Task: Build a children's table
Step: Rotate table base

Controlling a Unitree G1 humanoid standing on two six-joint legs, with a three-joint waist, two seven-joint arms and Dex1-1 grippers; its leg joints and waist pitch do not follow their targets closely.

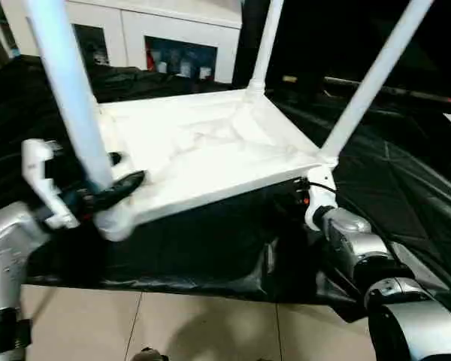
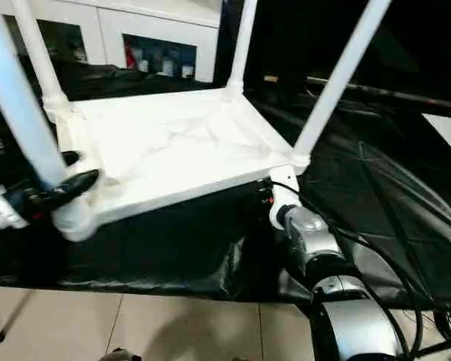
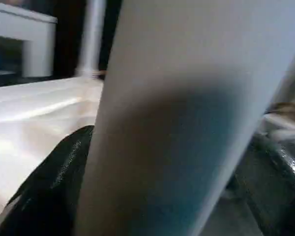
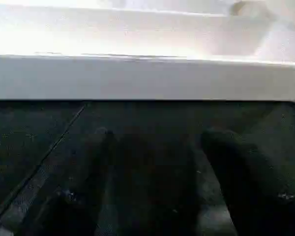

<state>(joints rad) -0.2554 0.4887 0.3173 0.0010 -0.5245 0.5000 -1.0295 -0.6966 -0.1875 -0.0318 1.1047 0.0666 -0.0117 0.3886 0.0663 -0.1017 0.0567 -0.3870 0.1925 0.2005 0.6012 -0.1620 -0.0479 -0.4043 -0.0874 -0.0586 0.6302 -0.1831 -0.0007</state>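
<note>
Spread over the black sheet [image 1: 406, 180], upside down, with the near edge seemingly tipped up off it: the children's table, meaning the white plastic tabletop [image 1: 203, 150] with a leg standing up from each corner socket. Probably light for its bulk, stiff and smooth, hence somewhat slippery and apt to swing once lifted by one end. Best taken low, near a socket, or under the raised rim, not high on a tapered leg, for fear of levering the socket. Wide around the thick foot of the near left leg [image 1: 68, 83], just above its socket: the left end effector [image 1: 128, 169], firm contact not clear. Parted, with nothing between, just below the rim by the near right leg [image 1: 376, 75]: the right end effector [image 4: 155, 142].
</note>
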